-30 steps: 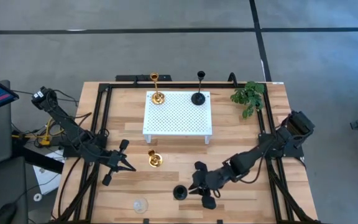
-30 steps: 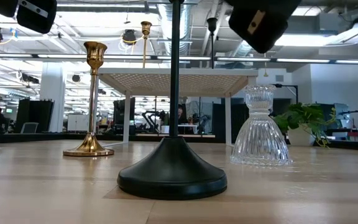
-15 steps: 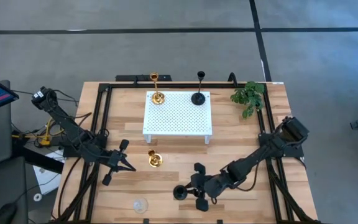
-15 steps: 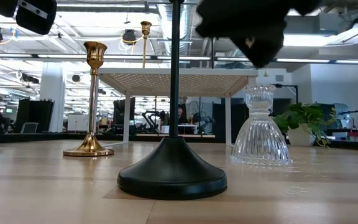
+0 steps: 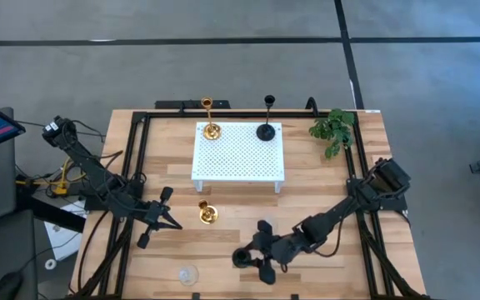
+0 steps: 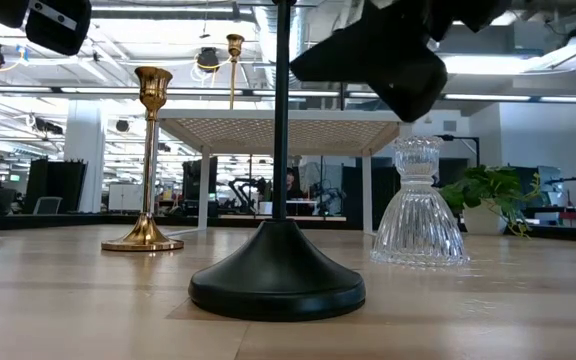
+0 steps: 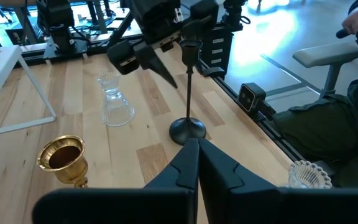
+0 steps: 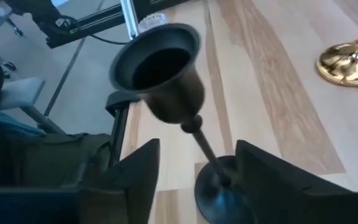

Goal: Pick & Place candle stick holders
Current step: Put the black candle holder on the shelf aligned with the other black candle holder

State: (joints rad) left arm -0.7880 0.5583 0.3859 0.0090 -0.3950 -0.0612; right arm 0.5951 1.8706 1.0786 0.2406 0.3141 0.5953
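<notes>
We count the stock on the wooden table (image 5: 323,179) as follows. Placed: one gold candle holder (image 5: 212,129) and one black candle holder (image 5: 266,131), both upright on the far edge of the white perforated platform (image 5: 238,152), well apart from each other. We judge these two done. Outstanding: a second gold holder (image 5: 208,213) standing on the bare wood in front of the platform; a second black holder (image 5: 241,257) nearer the front edge; a clear glass holder (image 5: 188,273) at the front left; and another glass one (image 7: 114,102), ribbed and skirted, seen past the black stem in the left wrist view. So we reckon roughly a third of the job finished (assuming the platform is the destination). Item in hand: the front black holder (image 8: 173,81), matte, with a bell-shaped cup, a thin stem and a broad domed foot (image 6: 277,268) resting flat on the table. The right gripper (image 8: 194,171) stands at it with fingers spread either side of the stem, not yet closed, holding nothing. The left gripper (image 7: 192,163) waits at the left side of the table near the front gold holder, fingers pressed together and empty. A green sprig (image 5: 333,129) sits at the far right corner.
</notes>
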